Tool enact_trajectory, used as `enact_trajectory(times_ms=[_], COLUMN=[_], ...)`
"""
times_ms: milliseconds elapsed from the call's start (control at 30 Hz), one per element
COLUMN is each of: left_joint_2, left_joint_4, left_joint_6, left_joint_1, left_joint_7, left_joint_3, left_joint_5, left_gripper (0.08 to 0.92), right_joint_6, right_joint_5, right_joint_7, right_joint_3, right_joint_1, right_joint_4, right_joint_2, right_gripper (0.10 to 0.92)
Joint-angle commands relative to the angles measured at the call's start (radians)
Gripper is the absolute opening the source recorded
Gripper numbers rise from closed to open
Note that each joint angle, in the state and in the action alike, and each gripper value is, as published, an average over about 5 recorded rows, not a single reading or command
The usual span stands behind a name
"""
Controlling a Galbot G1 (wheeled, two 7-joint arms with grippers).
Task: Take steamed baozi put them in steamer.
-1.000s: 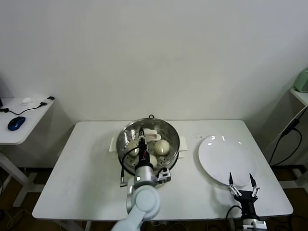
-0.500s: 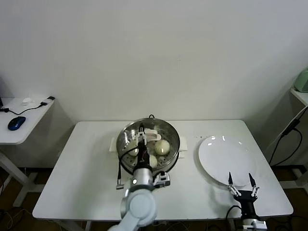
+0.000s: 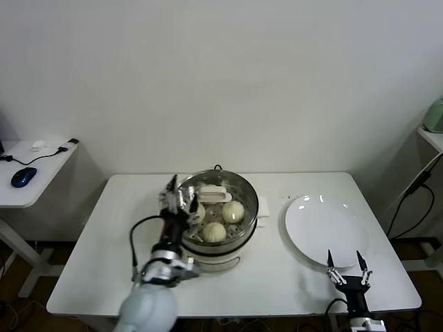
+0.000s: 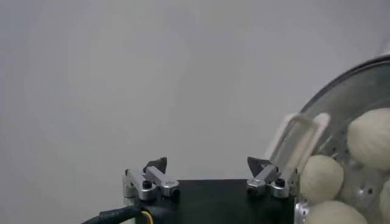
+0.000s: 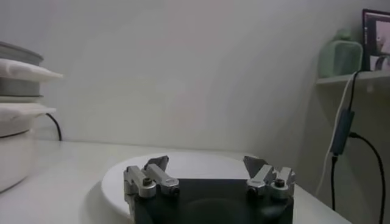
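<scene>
The steamer (image 3: 216,206), a shiny steel pot on a white base, stands mid-table. Three steamed baozi lie on its perforated tray: one on the right (image 3: 233,211), one at the front (image 3: 214,232), one on the left (image 3: 197,211) partly behind my left fingers. My left gripper (image 3: 178,193) hovers at the pot's left rim, open and empty. In the left wrist view that gripper (image 4: 207,165) points past the steamer's rim (image 4: 341,85), with baozi (image 4: 322,176) beside it. My right gripper (image 3: 344,265) waits open at the plate's front edge; its own view shows it (image 5: 206,163) empty.
An empty white plate (image 3: 325,225) lies to the right of the steamer. A side table with a blue mouse (image 3: 23,176) stands at the far left. At the far right are a shelf with a green object (image 3: 435,115) and a hanging black cable (image 3: 414,190).
My left gripper opened over the steamer, then drew back to the left rim. A baozi now lies in view at the tray's front. The right gripper has barely moved.
</scene>
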Motion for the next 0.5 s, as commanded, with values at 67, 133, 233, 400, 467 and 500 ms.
enact_trajectory(times_ms=[67,133,233,400,467,500], left_joint_2=[0.022,0.015,0.041,0.148,0.161,0.162], left_joint_4=[-0.098,-0.099,-0.072,0.123,0.226,0.28], left_joint_6=[-0.136,-0.262,-0.352,-0.507,-0.57,-0.598], left_joint_1=[0.07,0.117,0.181,0.265,0.263,0.258], left_joint_7=[-0.119,-0.143,-0.137,-0.056,-0.028,-0.016], left_joint_3=[-0.064,-0.234,-0.462,-0.616,-0.607,-0.595], left_joint_5=[-0.278,-0.527,-0.901,-1.24,-1.247,-1.253], left_gripper=[0.823,0.823,0.823,0.823,0.823,0.823], right_joint_6=[-0.029,-0.028,-0.031,-0.044,-0.055,-0.06], right_joint_5=[0.005,0.01,0.026,0.035,0.043,0.047], right_joint_7=[-0.06,-0.062,-0.061,-0.054,-0.054,-0.056], right_joint_3=[-0.004,-0.006,-0.013,-0.021,-0.023,-0.024], right_joint_1=[-0.031,-0.025,-0.017,-0.007,-0.003,-0.002], right_joint_4=[0.059,0.059,0.062,0.062,0.061,0.062], right_joint_2=[-0.023,-0.026,-0.028,-0.026,-0.027,-0.028], right_gripper=[0.823,0.823,0.823,0.823,0.823,0.823])
